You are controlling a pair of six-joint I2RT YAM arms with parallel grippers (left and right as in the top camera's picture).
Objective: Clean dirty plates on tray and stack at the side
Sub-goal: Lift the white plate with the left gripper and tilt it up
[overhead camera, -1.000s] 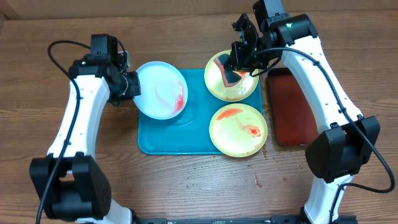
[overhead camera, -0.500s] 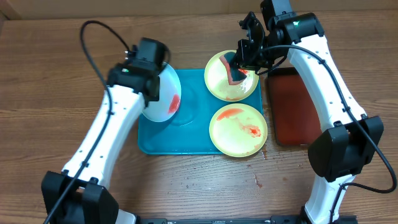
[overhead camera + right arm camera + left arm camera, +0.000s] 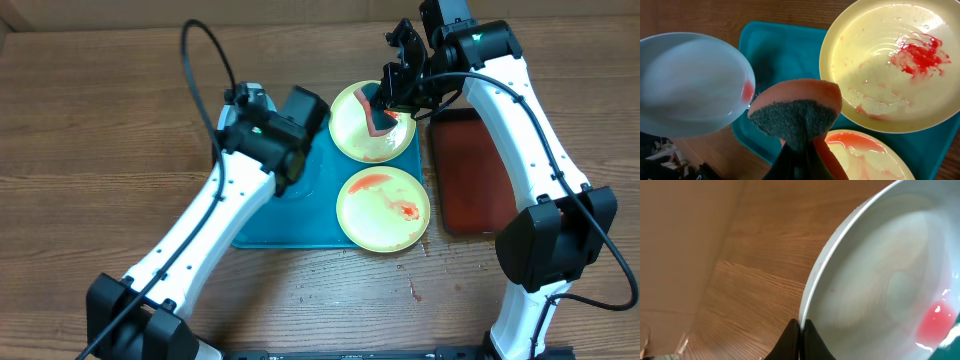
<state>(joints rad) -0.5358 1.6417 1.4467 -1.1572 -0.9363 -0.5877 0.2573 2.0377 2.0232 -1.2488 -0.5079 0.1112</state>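
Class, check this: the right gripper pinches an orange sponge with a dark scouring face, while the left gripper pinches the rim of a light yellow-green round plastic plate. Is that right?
Not quite. The left gripper pinches the rim of the pale blue-white round plastic plate, as the left wrist view shows. The right gripper does pinch the orange sponge.

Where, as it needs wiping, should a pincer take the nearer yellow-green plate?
Probably the plate's rim at its near-right edge, from outside the tray: it lies flat, so only the thin rim fits a pincer, and there it seems to overhang the tray's corner.
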